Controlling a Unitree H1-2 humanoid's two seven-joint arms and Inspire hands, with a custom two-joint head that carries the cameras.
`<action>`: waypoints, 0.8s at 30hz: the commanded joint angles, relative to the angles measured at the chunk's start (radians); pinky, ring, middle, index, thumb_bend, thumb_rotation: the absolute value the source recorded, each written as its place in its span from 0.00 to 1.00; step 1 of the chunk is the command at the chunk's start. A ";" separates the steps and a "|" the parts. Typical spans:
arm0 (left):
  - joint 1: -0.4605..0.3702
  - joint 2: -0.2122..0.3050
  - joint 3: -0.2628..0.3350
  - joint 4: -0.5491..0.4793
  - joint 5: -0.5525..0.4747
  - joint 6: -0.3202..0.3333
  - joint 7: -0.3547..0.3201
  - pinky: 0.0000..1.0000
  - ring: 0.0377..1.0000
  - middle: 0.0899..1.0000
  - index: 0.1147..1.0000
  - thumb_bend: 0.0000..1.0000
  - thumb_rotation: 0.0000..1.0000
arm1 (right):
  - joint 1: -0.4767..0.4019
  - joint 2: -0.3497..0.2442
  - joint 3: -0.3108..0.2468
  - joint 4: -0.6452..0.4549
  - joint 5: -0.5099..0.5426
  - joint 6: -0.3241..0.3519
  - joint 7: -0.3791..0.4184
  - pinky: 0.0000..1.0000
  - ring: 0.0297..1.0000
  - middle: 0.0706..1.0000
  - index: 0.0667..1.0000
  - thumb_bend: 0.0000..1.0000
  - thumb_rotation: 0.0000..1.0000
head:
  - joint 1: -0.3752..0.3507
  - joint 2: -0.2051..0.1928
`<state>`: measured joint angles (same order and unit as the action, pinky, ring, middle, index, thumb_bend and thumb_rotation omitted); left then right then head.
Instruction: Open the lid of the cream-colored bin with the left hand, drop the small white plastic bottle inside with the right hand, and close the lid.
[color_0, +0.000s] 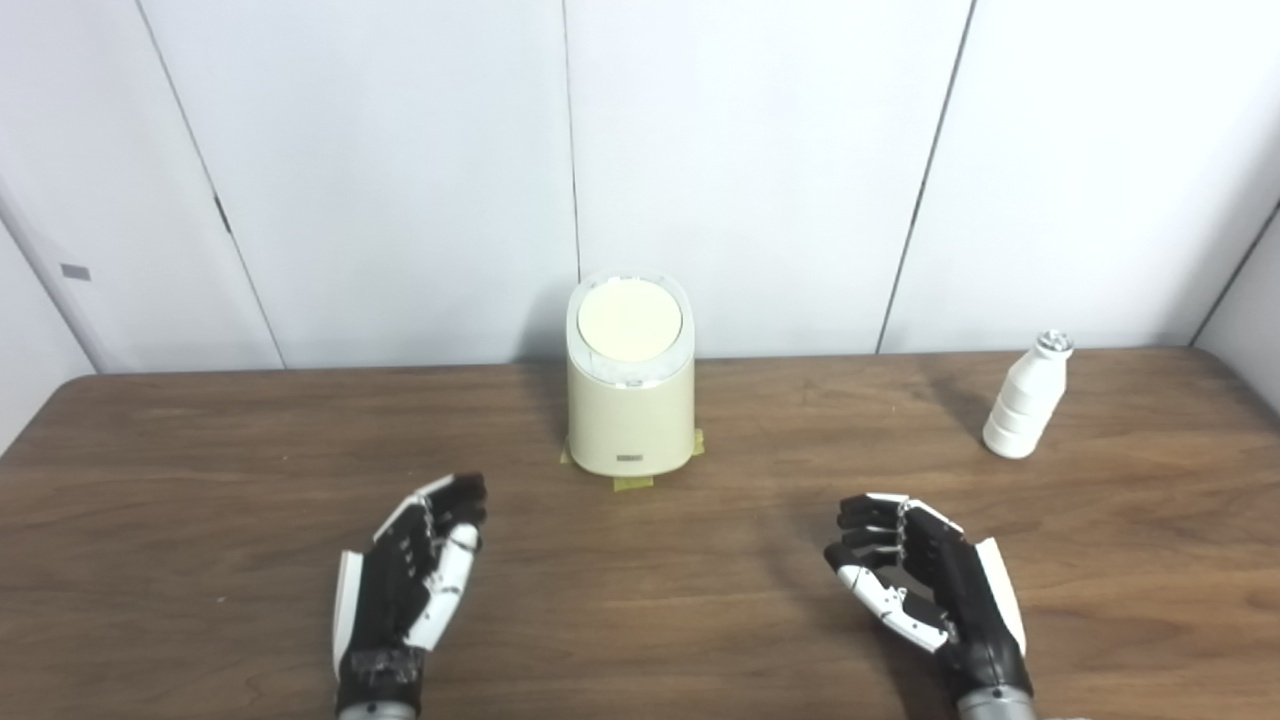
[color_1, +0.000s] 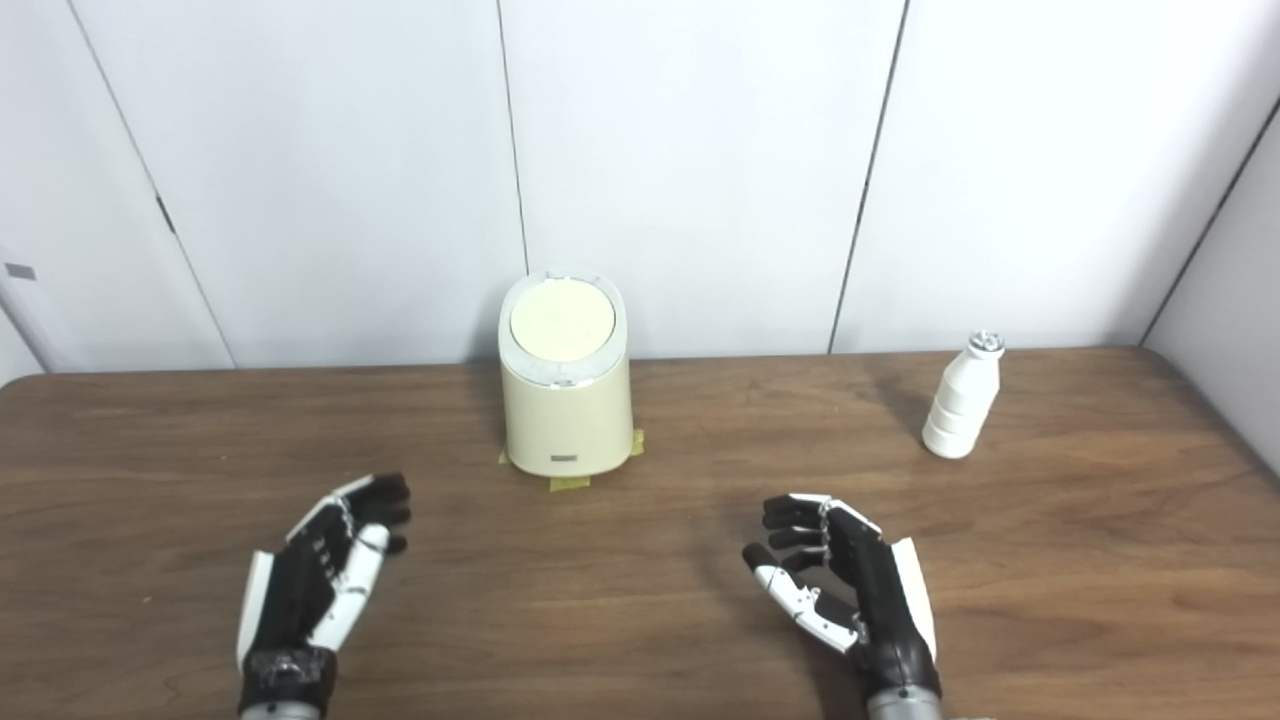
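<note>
Over a wooden table (color_0: 200, 460), the robot's left hand (color_0: 415, 585) and right hand (color_0: 925, 585) both hang empty, fingers loosely spread, palms turned toward each other. The cream-colored bin (color_0: 630, 400) stands upright at the table's far middle, its round lid (color_0: 630, 320) shut, ahead of the left hand and slightly to its right, the nearer hand for the opening. The small white plastic bottle (color_0: 1025, 400) stands upright, well apart to the bin's right, ahead of the right hand.
</note>
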<state>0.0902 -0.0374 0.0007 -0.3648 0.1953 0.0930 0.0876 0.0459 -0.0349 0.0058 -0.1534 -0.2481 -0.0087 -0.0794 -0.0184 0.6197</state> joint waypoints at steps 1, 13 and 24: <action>-0.009 0.021 -0.001 -0.055 0.018 0.020 -0.013 0.70 0.77 0.78 0.76 0.52 0.71 | -0.036 0.003 0.002 -0.007 -0.006 -0.046 -0.017 0.50 0.59 0.60 0.58 0.31 0.25 | 0.005 -0.002; -0.254 0.050 -0.008 -0.233 0.108 0.350 -0.091 0.84 0.90 0.90 0.91 0.59 0.75 | -0.052 0.005 0.005 0.020 -0.004 -0.057 -0.027 0.50 0.59 0.60 0.58 0.32 0.27 | 0.008 -0.015; -0.419 -0.021 0.045 -0.119 0.339 0.377 -0.252 0.85 0.97 1.00 1.00 0.80 0.44 | -0.052 0.003 0.005 0.017 -0.005 -0.052 -0.025 0.49 0.59 0.59 0.58 0.32 0.26 | 0.008 -0.013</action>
<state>-0.2674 -0.0358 0.0530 -0.4859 0.5063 0.4711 -0.1559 0.0221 -0.0293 0.0100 -0.1121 -0.2541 -0.0183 -0.0954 -0.0077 0.6044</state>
